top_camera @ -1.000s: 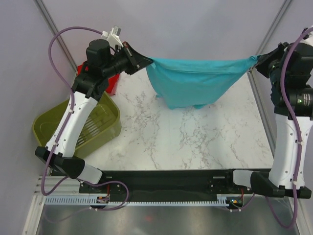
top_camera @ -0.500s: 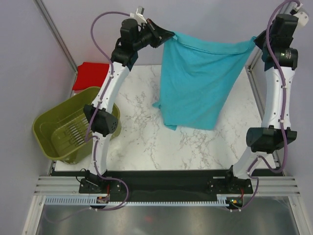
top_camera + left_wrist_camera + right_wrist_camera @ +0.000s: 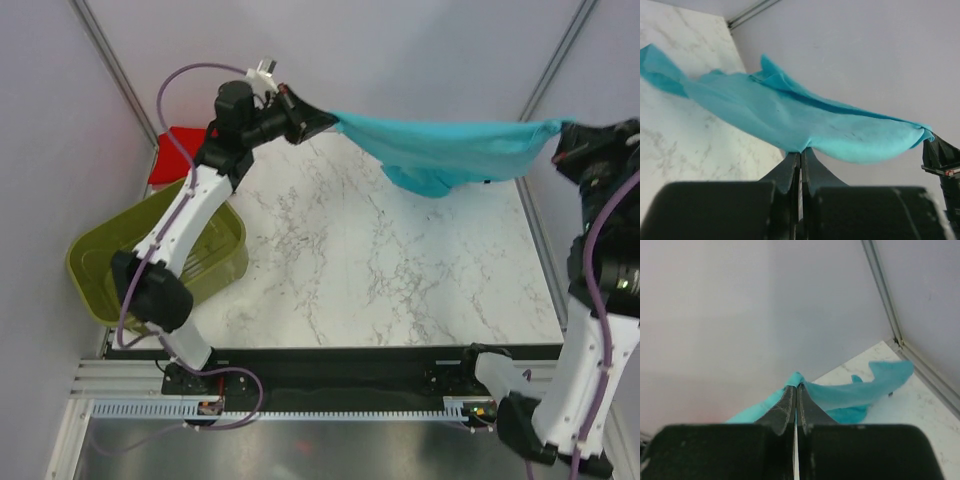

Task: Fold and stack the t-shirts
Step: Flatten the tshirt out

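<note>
Turquoise t-shirt [image 3: 440,155] was seen from above stretched in the air between the two arms, over the far part of the marble table [image 3: 380,280]. Its upper edge was pulled nearly taut and the rest hung bunched below; whether that bunch touched the table could not be told. One end was pinched by the left gripper [image 3: 322,122], the other by the right gripper [image 3: 562,140]. A red t-shirt [image 3: 172,152] lay as a flat bundle at the far left, behind the olive basket [image 3: 95,262].

In the left wrist view, the fingers [image 3: 790,167] were shown closed tight on a fold of turquoise cloth.

In the right wrist view, the fingers [image 3: 787,402] were likewise clamped on a cloth corner.

The step was judged to be spreading the shirt before folding. Next, the cloth would need to be lowered flat onto the table, with tension held evenly.
</note>
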Controlling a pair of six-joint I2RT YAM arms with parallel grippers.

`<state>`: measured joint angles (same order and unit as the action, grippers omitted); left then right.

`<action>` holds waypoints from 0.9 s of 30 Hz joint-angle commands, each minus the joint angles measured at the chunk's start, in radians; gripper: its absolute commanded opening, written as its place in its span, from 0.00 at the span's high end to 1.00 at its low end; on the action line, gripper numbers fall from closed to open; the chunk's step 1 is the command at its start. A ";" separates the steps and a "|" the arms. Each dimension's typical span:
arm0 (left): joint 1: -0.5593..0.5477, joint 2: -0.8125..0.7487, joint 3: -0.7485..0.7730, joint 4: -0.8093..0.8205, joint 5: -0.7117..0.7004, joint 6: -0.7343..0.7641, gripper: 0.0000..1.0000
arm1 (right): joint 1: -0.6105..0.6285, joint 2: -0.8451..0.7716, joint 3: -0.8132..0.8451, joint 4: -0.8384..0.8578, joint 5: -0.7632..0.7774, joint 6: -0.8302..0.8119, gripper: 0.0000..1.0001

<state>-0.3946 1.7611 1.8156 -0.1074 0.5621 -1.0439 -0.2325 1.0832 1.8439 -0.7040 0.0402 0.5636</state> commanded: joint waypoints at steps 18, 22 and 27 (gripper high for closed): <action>0.135 0.354 -0.173 -0.150 0.061 0.450 0.98 | 0.577 -0.246 -1.373 0.352 -0.047 0.356 1.00; 0.148 0.400 -0.084 -0.166 0.019 0.475 0.95 | 0.830 -0.062 -1.301 0.420 0.119 0.435 0.98; 0.165 0.399 0.005 -0.189 -0.005 0.484 0.70 | 0.955 0.187 -1.027 0.333 0.164 0.404 0.57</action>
<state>-0.2432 2.1712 1.7493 -0.2855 0.5880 -0.6163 0.6998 1.2140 0.6765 -0.3973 0.1024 0.9478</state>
